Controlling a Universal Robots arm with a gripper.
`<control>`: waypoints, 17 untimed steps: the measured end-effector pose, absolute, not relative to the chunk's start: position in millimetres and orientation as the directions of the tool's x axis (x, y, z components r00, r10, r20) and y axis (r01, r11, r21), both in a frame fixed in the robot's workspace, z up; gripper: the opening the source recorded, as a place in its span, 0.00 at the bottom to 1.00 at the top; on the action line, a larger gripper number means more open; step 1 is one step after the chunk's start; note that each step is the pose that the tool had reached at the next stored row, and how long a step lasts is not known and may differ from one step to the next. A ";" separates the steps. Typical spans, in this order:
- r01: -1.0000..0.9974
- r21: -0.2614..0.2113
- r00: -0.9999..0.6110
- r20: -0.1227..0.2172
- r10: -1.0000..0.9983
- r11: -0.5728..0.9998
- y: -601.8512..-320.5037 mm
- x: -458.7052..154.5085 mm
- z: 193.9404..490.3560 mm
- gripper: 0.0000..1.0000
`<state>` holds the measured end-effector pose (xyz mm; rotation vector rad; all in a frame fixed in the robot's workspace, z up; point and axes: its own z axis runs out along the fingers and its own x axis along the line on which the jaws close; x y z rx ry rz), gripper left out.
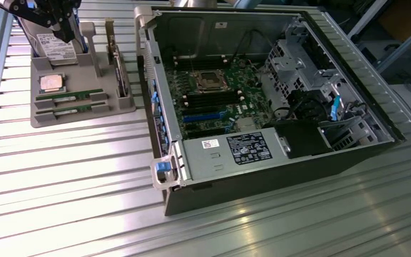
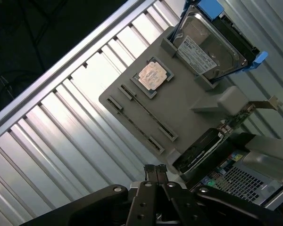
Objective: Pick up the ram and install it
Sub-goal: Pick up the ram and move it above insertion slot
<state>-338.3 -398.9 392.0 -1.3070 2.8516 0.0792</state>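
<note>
Jaws pressed together above grey tray (image 2: pixel 188 122) on ribbed metal table (image 1: pixel 84 187).

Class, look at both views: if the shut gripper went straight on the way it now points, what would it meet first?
Most likely the grey holder, close to the ends of the ram sticks lying in it. Nothing stands between it and the gripper. Depth is unclear, so it could touch a stick or bare holder first.

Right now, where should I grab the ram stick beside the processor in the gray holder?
Take that ram at the middle of its long upper edge, coming straight down, pincer across its thin faces. It seems to stand on edge with holder blocks capping both ends, leaving the middle free.
</note>
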 end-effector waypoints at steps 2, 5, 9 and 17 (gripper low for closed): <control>-0.762 0.044 -0.647 -0.024 -0.762 0.646 -398.9 -338.3 392.0 0.11; -0.772 0.044 -0.635 -0.024 -0.772 0.634 -399.0 -338.3 392.0 0.11; -0.783 0.044 -0.622 -0.024 -0.783 0.621 -398.9 -338.3 392.0 0.11; -0.805 0.044 -0.593 -0.024 -0.805 0.592 -398.9 -338.3 392.0 0.11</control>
